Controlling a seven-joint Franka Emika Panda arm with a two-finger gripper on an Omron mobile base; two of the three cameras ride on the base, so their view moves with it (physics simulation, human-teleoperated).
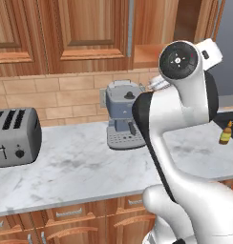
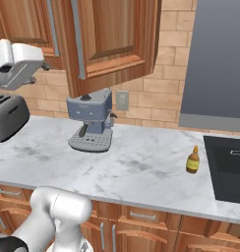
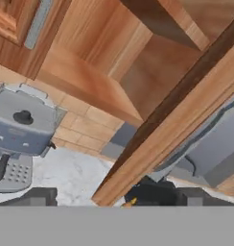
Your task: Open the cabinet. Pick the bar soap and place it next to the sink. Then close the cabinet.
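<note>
Simulated kitchen, cabinet stage of the soap-fetching task. The right-hand door of the cabinet [image 2: 112, 39] stands swung out over the bench [image 2: 141, 167], so the opening step is judged complete and the pick of the bar soap is the step in hand. In the hand view the tool [image 3: 116, 198] is spread: its two dark tips stand far apart at the lower left and lower right of the frame, and nothing is pinched between them. The door's edge crosses that frame diagonally, with the bare cabinet interior at upper right.

The next move calls for finding the soap, bringing the spread tool around the open door and into the compartment, and setting the tips on either side of the block.

The bar soap cannot be made out. In the left base view the arm masks much of the open compartment. The sink [image 2: 225, 172] is cut off at the right edge, with an amber bottle [image 2: 193, 160] beside it. A coffee machine [image 2: 90, 123] sits below the door.
</note>
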